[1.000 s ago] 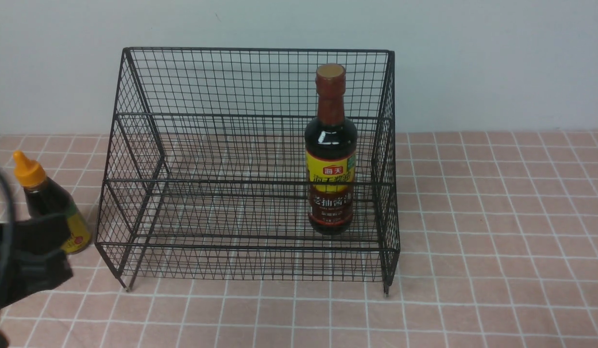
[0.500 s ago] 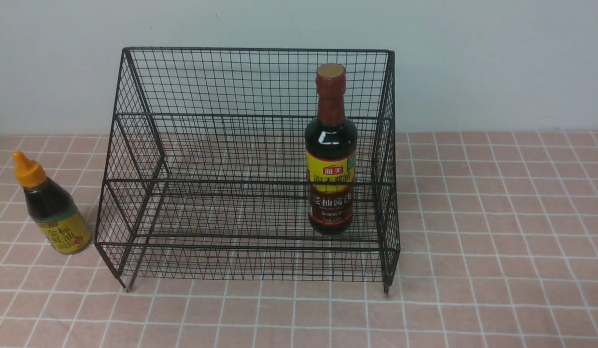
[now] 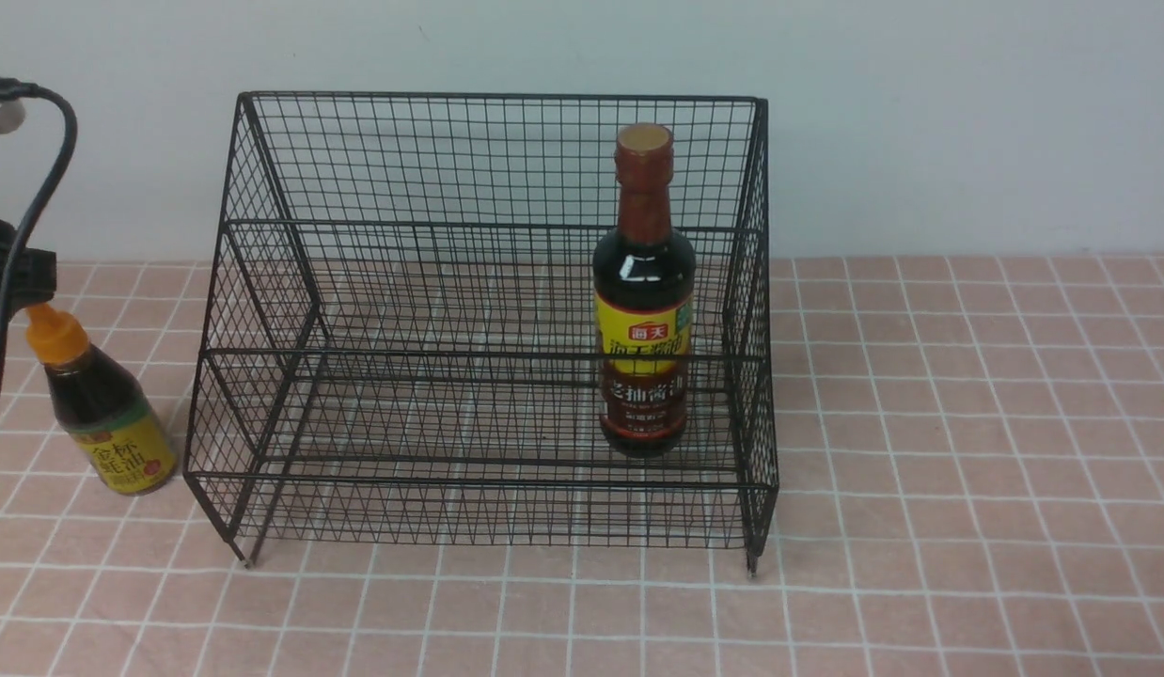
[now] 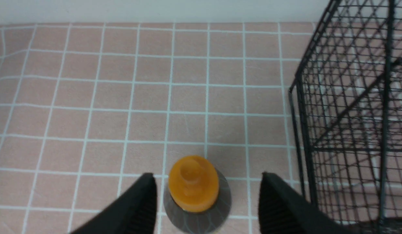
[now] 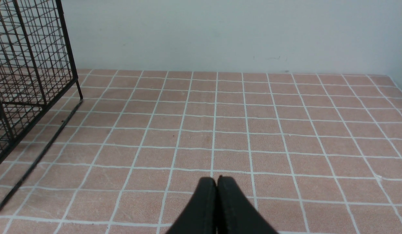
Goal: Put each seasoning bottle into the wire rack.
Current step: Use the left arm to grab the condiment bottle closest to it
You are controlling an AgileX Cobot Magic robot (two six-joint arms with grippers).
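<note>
L hand (image 4: 207,195) is now spreading open above the orange-capped btl (image 4: 193,184), so pickup is probably starting; R hand (image 5: 217,182) is staying closed.

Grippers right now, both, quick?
Left gripper: open, around nothing gripped, orange-capped bottle between its fingers in view.
Right gripper: closed, holding nothing.

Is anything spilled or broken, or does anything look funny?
Nothing looks odd: I see no spills or breaks. The short bottle with the orange nozzle cap stands beside the black wire-mesh rack, and the tall red-capped bottle stands upright inside.
</note>
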